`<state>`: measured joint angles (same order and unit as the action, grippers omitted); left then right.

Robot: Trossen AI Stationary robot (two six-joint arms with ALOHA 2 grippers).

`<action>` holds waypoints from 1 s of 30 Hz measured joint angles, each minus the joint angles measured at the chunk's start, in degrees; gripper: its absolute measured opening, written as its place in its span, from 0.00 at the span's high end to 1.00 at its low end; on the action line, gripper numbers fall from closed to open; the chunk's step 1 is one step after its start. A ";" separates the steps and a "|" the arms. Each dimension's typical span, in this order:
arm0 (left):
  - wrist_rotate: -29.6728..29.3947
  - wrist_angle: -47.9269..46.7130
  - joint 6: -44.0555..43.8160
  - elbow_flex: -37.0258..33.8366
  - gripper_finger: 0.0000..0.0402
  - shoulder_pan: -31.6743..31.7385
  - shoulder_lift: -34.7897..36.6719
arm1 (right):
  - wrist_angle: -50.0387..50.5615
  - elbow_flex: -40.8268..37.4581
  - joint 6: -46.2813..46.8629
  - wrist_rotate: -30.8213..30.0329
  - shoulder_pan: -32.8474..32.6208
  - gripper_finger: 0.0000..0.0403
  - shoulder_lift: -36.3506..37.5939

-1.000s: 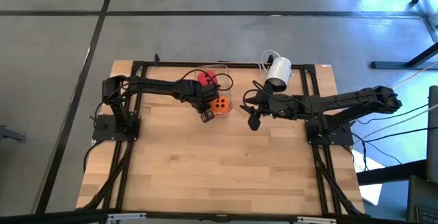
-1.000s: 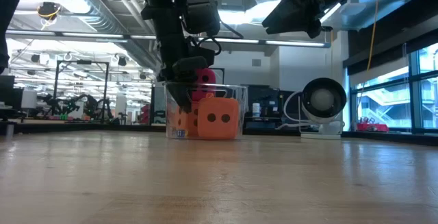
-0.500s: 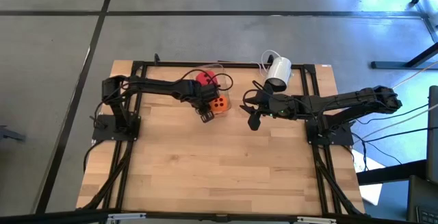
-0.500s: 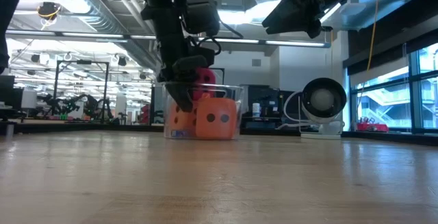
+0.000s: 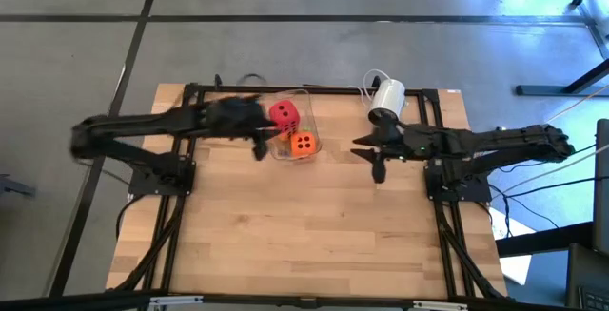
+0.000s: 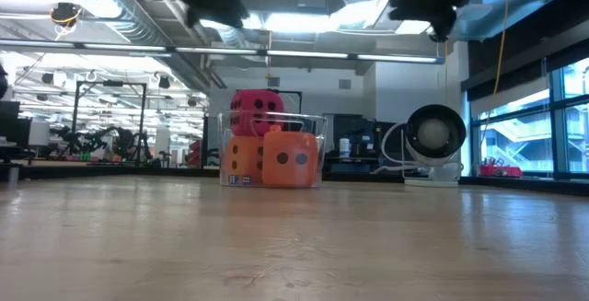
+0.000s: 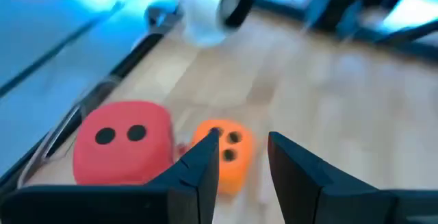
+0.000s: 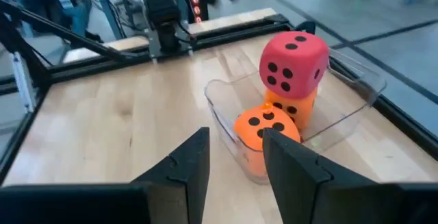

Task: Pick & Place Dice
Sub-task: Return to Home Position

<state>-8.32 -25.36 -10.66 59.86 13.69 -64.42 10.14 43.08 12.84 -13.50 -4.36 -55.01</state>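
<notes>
A clear plastic container (image 5: 306, 97) stands at the far middle of the table. It holds the dice. A red die (image 5: 284, 114) rests on top of an orange die (image 8: 295, 105), and a second orange die (image 5: 304, 144) sits beside them on the container's floor. My left gripper (image 5: 256, 150) hangs raised, just left of the container, open and empty; its wrist view looks down on the red die (image 7: 123, 152). My right gripper (image 5: 377, 166) hovers to the right of the container, open and empty, pointing toward it.
A white round device with a cable (image 5: 387, 98) stands at the table's far edge, right of the container. Black frame rails (image 5: 190, 90) run along the table's sides. The wooden top (image 5: 304, 225) stretches bare toward the near edge.
My left gripper has risen out of the container and drawn back toward the table's left edge. The red die still rests on the orange dice in the container. My right gripper has drawn back a little toward the table's right edge.
</notes>
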 joint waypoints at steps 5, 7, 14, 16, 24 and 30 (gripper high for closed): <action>0.76 7.73 -3.58 -12.99 0.70 -1.73 18.99 | -6.55 -9.83 1.53 1.55 -0.40 0.66 11.78; 0.42 10.37 -5.36 -17.19 0.71 -2.12 25.83 | -8.61 -12.79 1.52 2.40 -0.16 0.66 15.96; -1.90 12.59 -6.57 -26.21 0.70 -2.92 41.56 | -1.98 -17.43 3.40 -2.60 0.83 0.66 24.34; -1.96 12.30 -6.70 -28.23 0.70 -3.09 44.22 | -3.02 -18.48 1.08 -0.09 0.48 0.66 25.09; -2.18 17.26 -7.50 -35.57 0.70 -3.15 54.28 | -4.13 -20.48 0.12 0.94 0.29 0.66 27.44; -2.56 19.81 -6.77 -41.79 0.71 -3.15 58.80 | -9.64 -24.53 1.77 2.59 0.29 0.66 28.03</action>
<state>-10.87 -5.55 -17.43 18.07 10.55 -5.62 0.50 18.55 14.61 -10.91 -4.07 -26.98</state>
